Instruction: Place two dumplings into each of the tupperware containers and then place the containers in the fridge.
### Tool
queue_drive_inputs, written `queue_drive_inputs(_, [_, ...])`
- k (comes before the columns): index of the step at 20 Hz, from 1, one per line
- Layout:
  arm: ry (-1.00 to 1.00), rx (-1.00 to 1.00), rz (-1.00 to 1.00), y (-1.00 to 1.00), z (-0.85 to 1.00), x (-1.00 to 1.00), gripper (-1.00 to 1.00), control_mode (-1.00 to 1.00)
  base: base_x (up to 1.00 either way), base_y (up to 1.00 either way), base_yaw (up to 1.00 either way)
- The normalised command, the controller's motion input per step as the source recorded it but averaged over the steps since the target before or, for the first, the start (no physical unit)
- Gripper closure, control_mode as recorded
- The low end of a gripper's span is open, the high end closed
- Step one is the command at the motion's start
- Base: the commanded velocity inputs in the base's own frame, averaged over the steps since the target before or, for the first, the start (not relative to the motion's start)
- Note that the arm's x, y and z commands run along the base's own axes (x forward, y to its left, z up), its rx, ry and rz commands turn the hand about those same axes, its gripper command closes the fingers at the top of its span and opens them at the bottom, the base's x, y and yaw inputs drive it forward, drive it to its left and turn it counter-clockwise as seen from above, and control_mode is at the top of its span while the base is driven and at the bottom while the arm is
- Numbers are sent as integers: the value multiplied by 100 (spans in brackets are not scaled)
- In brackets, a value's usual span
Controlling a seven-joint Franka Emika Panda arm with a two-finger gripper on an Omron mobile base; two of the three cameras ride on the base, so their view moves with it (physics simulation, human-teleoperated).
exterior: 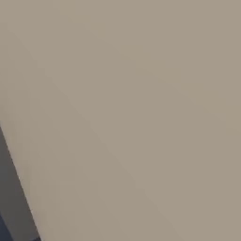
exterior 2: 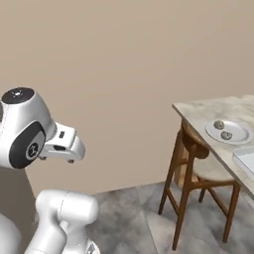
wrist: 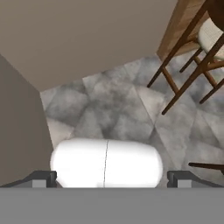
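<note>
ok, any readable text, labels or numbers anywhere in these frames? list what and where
None readable.
Plate with two dumplings on the counter: no markings.
Tupperware container at the right edge: plain.
Wooden stool: no label.
Wall and floor tiles: bare.
Gripper, jaws open: no lettering.

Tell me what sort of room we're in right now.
Probably a kitchen's dining corner: a stone-topped counter holds a plate with two dumplings, a wooden stool is tucked under it, and grey floor tiles meet a plain beige wall.
</note>
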Motion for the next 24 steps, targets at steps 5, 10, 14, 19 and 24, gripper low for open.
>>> queue_drive_inputs(5, [0,0,0,0,0,0,-100,100,69,31,-67])
queue_drive_inputs(10, [0,0,0,0,0,0,-100,100,64,46,-69])
queue_drive_inputs(14, [0,0,0,0,0,0,-100,100,51,34,-73])
queue_drive_inputs(19, [0,0,0,0,0,0,-100,100,59,45,-71])
queue_drive_inputs(24, [0,0,0,0,0,0,-100,100,67,71,-60])
